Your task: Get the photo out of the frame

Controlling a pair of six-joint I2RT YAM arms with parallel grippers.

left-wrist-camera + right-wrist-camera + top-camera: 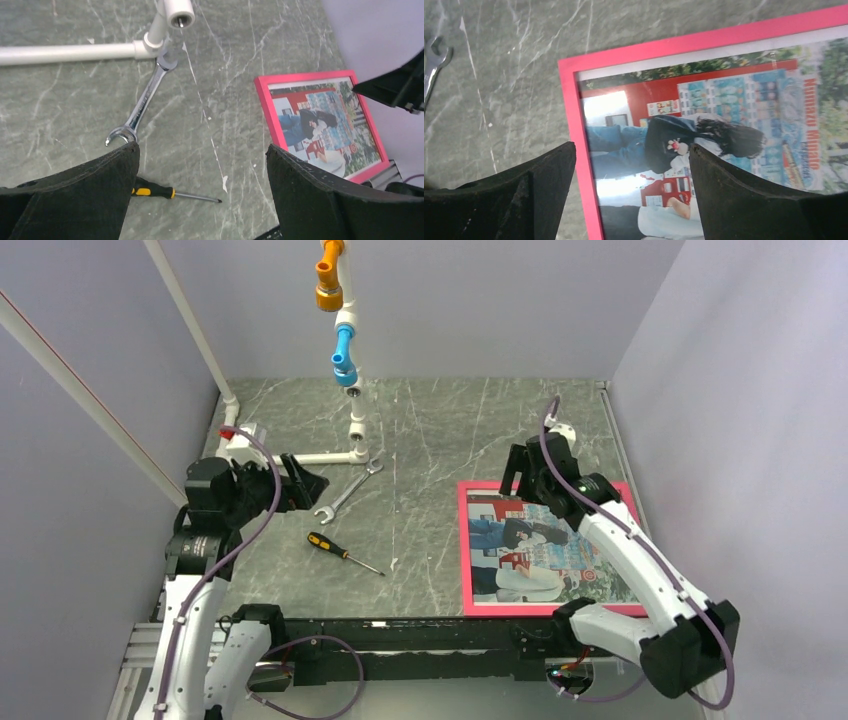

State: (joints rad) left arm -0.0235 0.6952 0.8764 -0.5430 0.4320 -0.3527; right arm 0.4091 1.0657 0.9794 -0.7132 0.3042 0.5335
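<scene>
Photo (724, 115) is lying in frame (576, 125) on grey surface (430, 440), heads pointing right.
Right tool (631, 147) is gaping over the far-left corner; left tool (202, 146) is gaping too.

Overhead, the right arm (625, 540) crosses the frame (463, 540), hiding part of its right edge and part of the photo (520, 560). The right wrist view crops the frame at right and bottom. At lower left of the left wrist view, the left fingers (75, 200) hide the butt of the screwdriver (155, 191).
</scene>
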